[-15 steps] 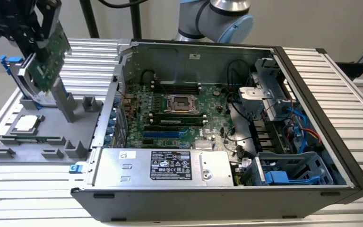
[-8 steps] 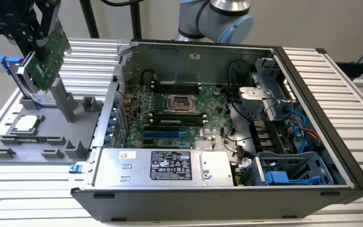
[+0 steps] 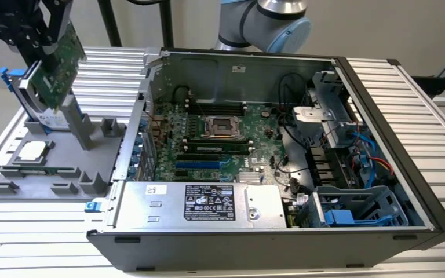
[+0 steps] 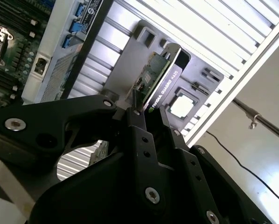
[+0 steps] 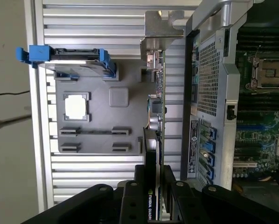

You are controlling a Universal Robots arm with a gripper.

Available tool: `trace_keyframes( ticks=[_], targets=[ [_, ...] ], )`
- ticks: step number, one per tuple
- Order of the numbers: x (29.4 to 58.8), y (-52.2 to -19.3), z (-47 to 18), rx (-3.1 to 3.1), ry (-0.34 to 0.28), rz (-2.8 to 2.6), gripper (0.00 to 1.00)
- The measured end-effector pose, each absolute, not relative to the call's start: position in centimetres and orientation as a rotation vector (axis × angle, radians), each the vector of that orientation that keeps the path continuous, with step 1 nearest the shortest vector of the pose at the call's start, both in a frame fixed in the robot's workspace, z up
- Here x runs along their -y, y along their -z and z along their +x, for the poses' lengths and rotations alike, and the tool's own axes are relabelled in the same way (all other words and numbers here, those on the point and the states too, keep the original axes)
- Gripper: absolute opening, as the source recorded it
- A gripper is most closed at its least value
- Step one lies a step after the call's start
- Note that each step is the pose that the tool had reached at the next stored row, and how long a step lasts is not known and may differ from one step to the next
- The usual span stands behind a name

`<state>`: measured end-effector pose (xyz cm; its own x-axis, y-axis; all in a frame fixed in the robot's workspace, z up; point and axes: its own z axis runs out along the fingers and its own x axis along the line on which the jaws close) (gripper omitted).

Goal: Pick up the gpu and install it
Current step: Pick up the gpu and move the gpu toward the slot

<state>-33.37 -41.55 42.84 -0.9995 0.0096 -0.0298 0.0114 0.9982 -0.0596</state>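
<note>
The jaws are shut on the thin edge of the gpu (image 3: 58,63), high over the gray tray (image 3: 60,153), so it could slip or bump the computer case (image 3: 230,246).

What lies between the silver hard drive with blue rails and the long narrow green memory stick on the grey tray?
A square silver processor chip, seated in the grey tray, as the exterior view shows.

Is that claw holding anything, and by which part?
The gripper holds the gpu, pinched across its two faces at the edge away from its silver bracket.
</note>
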Motion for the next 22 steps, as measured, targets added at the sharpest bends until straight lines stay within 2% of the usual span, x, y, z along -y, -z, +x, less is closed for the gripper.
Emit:
trace_keyframes(
  ticks=[22],
  targets=[
    [41.6, -43.0, -32.2, -3.111, 0.094, 0.016, 0.0]
  ],
)
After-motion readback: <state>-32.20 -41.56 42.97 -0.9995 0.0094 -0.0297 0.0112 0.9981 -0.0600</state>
